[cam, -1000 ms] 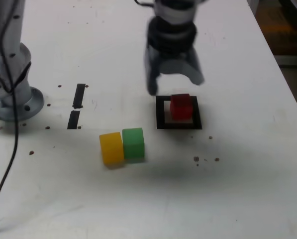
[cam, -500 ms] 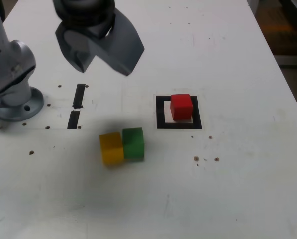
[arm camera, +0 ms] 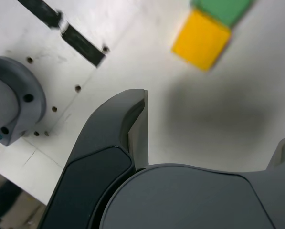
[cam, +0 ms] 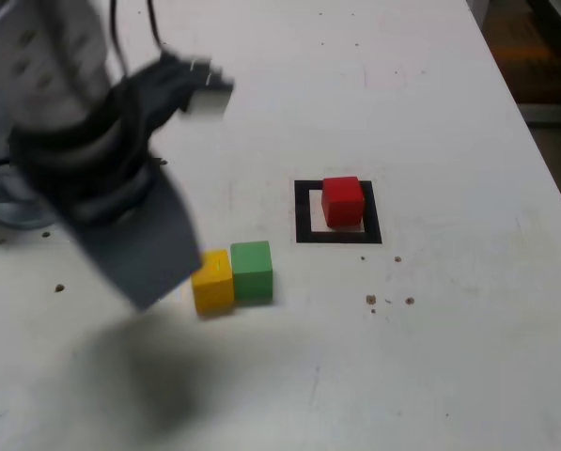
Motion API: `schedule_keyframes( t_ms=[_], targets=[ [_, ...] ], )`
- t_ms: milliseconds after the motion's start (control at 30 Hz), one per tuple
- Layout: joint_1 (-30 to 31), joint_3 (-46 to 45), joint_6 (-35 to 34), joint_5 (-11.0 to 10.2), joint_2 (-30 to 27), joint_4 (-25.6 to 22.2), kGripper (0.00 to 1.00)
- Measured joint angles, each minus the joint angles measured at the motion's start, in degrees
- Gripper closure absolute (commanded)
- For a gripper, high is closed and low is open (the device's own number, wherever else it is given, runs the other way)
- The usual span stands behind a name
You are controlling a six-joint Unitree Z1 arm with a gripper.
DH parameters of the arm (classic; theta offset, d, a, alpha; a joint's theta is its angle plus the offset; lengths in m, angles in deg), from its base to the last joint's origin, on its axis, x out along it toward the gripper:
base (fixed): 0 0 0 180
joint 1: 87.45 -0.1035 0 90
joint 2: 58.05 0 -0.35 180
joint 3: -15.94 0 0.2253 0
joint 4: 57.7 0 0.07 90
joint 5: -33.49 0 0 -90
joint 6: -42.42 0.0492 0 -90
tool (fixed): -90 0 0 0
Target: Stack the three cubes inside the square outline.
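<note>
White table point(cam: 430, 376), speckled; brownish floor point(cam: 543, 66) beyond its edge

A broad white table top point(cam: 430, 357) is carrying everything. A thick black square outline point(cam: 303, 211) with a pale centre is lying flat right of the middle in the exterior view, and a small red cube point(cam: 342, 201) is sitting inside it. Nearer and to the left, a yellow cube point(cam: 215, 280) and a green cube point(cam: 252, 272) are resting side by side, touching. Two short black strips point(arm camera: 66, 31) are lying near the arm's grey round base point(arm camera: 11, 105).

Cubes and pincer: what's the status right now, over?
Pincer open, empty. Red cube inside square outline. Yellow cube touching green cube, outside it. Nothing in the way.
</note>
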Motion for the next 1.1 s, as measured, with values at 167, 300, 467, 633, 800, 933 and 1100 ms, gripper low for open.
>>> schedule_keyframes(
  t_ms=[167, 300, 467, 633, 800, 933, 1100],
  targets=[
    [0.63, -4.09, 4.06, 0.35, 1.96, 5.49, 0.02],
    [0.8, -11.24, 6.52, -0.95, 1.26, 8.9, 0.03],
    [0.63, -18.99, 7.74, -3.66, -1.35, 13.85, 0.04],
    [-0.35, -21.8, 9.5, -5.7, -1.34, 17.02, 0.04],
    [-1.33, -19.62, 11.39, -6.36, -1.31, 17.36, 0.04],
    [-1.85, -16.68, 12.64, -6.54, -0.59, 17.16, 0.04],
    [-2.29, -15.16, 13.14, -7.14, 1.5, 17.34, 0.04]
  ],
)
